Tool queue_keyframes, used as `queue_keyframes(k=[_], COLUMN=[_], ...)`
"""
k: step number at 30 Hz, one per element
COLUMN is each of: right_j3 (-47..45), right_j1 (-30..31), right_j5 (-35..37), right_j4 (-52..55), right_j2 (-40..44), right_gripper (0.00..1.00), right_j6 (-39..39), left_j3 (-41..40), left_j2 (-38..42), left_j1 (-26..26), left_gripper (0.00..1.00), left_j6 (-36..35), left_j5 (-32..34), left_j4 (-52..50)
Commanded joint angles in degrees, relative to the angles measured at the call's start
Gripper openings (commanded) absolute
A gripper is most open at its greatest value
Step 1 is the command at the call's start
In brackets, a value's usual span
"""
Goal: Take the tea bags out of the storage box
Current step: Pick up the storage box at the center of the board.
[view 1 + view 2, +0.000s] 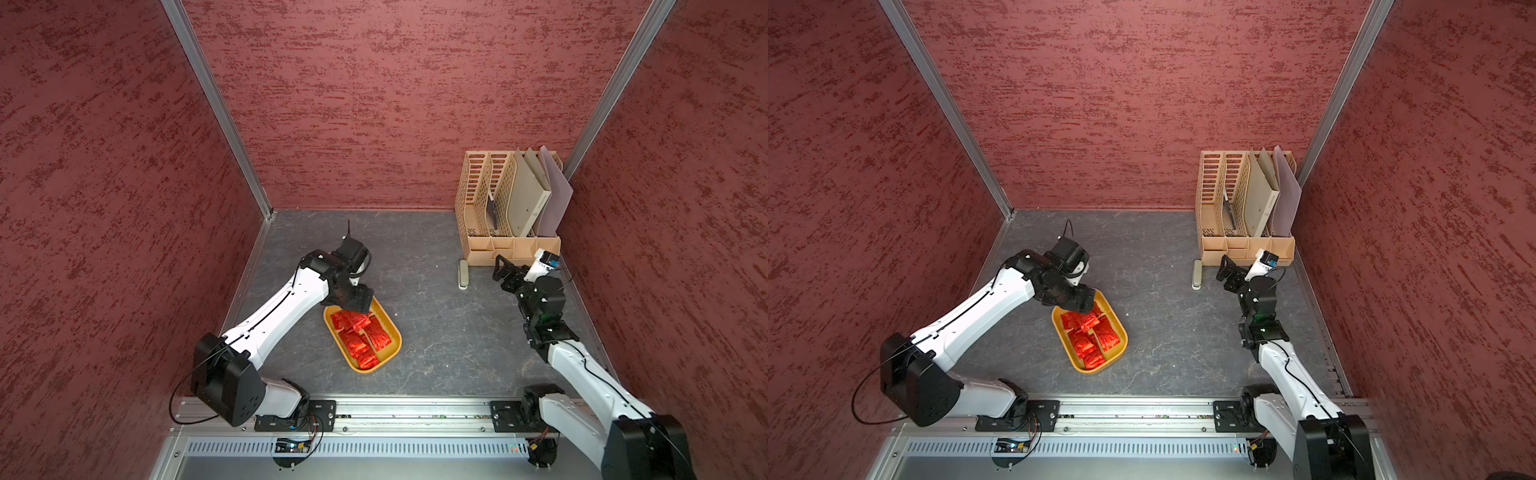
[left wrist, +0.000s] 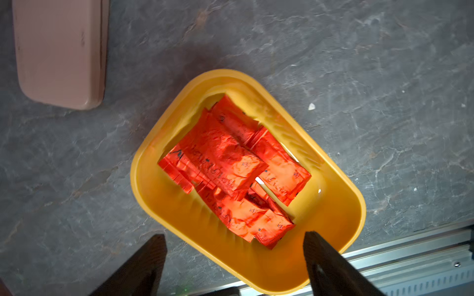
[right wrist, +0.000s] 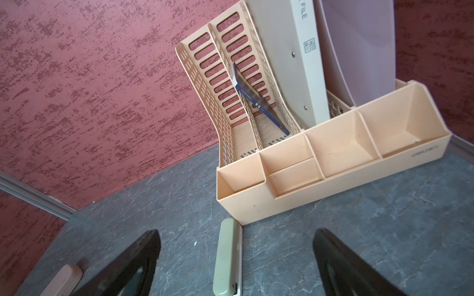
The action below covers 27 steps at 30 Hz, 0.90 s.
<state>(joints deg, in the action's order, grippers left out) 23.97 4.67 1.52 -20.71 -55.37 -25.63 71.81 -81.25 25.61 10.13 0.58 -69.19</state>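
Status: nothing is out yet, as far as I can see. All the tea bags sit in the storage box, piled and overlapping. I count roughly six, but the overlap makes that soft. No red sachet lies on the table in either top view.

Left fingers are spread wide with nothing between them. They hang over the end of the box farther from the arm bases, above the pile. I can't confirm contact with any bag.

Right fingers are also spread and empty. They are parked well apart from the box, facing the file organiser with a small beige-green stapler just below them.

My read: this is the first pick, at the approach stage. Every bag is left to do. The top sachet looks like the easiest grab.
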Motion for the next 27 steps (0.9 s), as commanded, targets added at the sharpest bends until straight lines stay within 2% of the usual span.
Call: queue_keyframes(k=[1,9,12,15,19,25,27], right_j3=[1.44,1.5,1.52,1.51,1.35,1.17,1.01], right_j1=[0.14,0.17,0.17,0.17,0.17,0.11,0.14], right_j5=[-3.69,-4.86,-5.12,-4.96,-4.88,-4.8,-4.77], right_j4=[-1.02,-1.35,-1.61,-1.83,-2.2,-2.73,-3.1], right_j2=[-0.12,-0.5,-0.94,-1.12,-1.53,-2.28,-2.41], right_gripper=[0.98,0.98,0.99,0.98,0.98,0.98,0.99], right_j6=[-0.65,-1.53,-1.62,-1.53,-1.44,-1.62,-1.71], left_j3=[1.3,4.64,5.0,5.3,5.19,3.5,2.9], left_j2=[-2.2,-12.72,-14.9,-16.83,-18.42,-20.8,-20.79], left_j1=[-5.47,-8.21,-10.71,-12.75,-12.77,-12.48,-12.43], left_gripper=[0.84,0.79,0.77,0.71,0.68,0.56,0.5], left_j6=[-3.49,-7.84,-9.22,-10.01,-10.17,-10.14,-10.04], left_j5=[-0.34,-4.92,-5.41,-6.18,-7.43,-7.93,-7.35], left_j4=[-0.03,4.42,5.24,5.39,6.48,7.83,8.1])
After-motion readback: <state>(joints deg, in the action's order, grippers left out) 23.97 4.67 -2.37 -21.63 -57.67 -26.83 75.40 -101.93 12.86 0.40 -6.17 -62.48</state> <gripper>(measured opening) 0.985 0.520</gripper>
